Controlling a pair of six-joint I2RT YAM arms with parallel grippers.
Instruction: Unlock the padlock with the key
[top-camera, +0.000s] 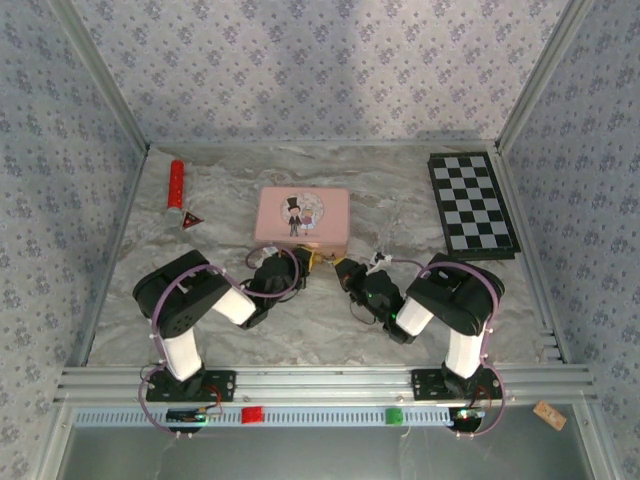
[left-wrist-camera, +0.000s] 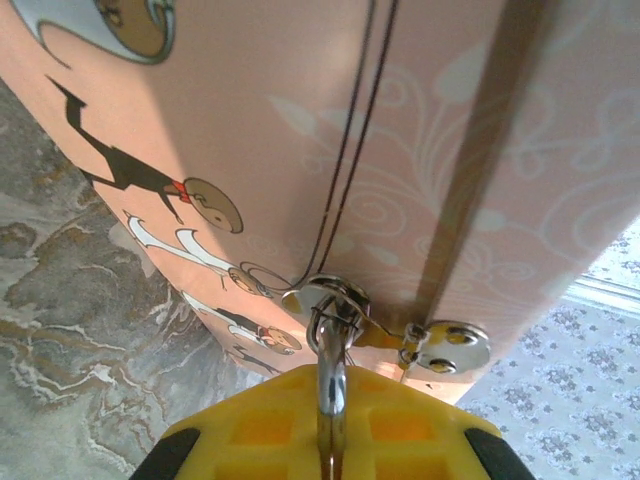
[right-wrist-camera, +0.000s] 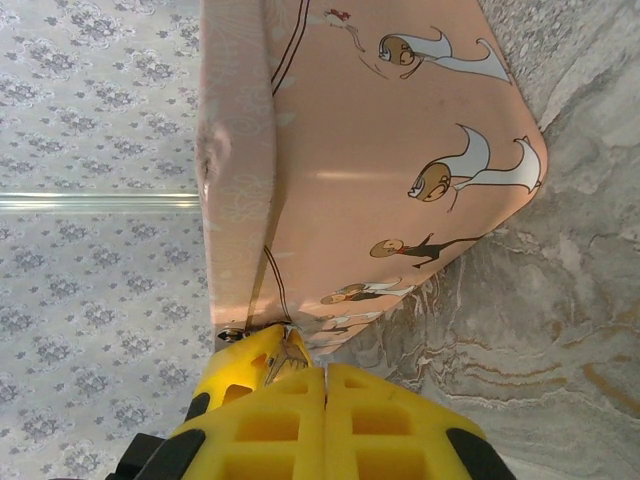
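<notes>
The padlock (left-wrist-camera: 330, 355) hangs from the hasp on the pink tin (left-wrist-camera: 400, 150) sitting on the table (left-wrist-camera: 60, 330). The left gripper (left-wrist-camera: 333, 395) is clamped on it, shackle poking out between the fingers, I'd guess to stop it swinging. The right gripper (right-wrist-camera: 318, 375) is pinched fully closed just beside the tin's corner with a metal sliver at its tips, probably the key (right-wrist-camera: 292, 348), hard to be sure.

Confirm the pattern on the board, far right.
The board: black-and-white checks, best from top external.

The padlock (left-wrist-camera: 331, 362) body hides inside left tool (left-wrist-camera: 330, 395); pink tin (left-wrist-camera: 450, 150) cropped.
</notes>
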